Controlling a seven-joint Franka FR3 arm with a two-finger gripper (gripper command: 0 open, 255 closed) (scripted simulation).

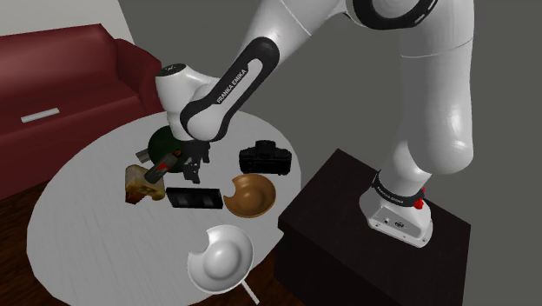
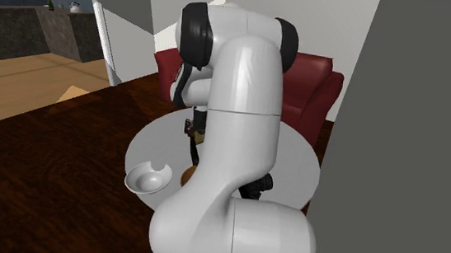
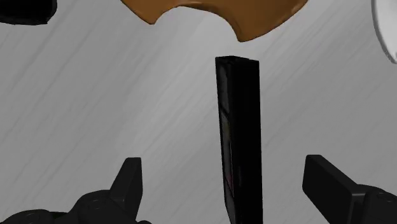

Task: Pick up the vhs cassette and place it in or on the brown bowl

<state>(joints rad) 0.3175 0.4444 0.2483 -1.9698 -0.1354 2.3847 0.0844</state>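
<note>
The VHS cassette (image 1: 193, 198) is a black slab on the round pale table (image 1: 95, 217), just to the shoulder view's left of the brown bowl (image 1: 252, 195). My gripper (image 1: 193, 169) hangs a little above and behind the cassette, fingers pointing down. In the wrist view the cassette (image 3: 238, 140) appears as a narrow black bar running between my two fingers (image 3: 130, 184), which stand wide apart and do not touch it. The gripper (image 3: 229, 188) is open. Past the cassette's far end lies the brown bowl (image 3: 210, 13).
A white bowl (image 1: 221, 258) sits near the table's front edge. A black camera-like object (image 1: 265, 157), a dark green round thing (image 1: 165, 142) and a tan object (image 1: 137, 184) crowd around the gripper. A red sofa (image 1: 61, 78) stands behind, and the dark stand (image 1: 365, 235) is at right.
</note>
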